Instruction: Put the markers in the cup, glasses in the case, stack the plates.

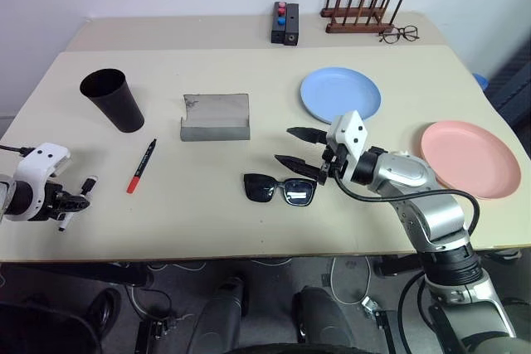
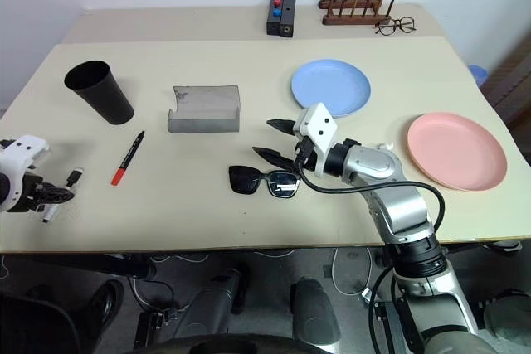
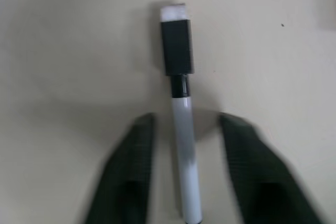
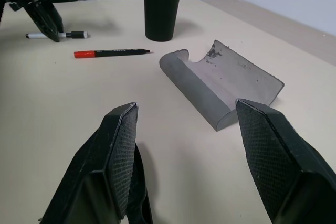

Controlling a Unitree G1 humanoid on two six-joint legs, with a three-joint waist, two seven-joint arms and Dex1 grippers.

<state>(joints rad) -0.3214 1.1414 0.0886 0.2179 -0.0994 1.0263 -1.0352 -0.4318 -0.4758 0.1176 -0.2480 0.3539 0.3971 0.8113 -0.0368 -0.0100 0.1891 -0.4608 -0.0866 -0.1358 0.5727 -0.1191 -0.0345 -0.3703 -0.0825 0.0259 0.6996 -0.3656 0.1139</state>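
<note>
a: where is the whitish marker [image 3: 181,145]?

b: it lies flat on the worktop [image 1: 249,230] at the near left edge, between the left fingers [image 3: 126,177], which stand apart either side of its barrel without pinching it. it looks light, stiff and smooth, likely to roll, so a hold at mid-barrel seems best.

a: and the sunglasses [image 1: 279,189]?

b: just beside the right fingers [image 4: 123,150], spread wide and empty. light, hinged, easily scratched; the frame's bridge is the safer hold.
</note>
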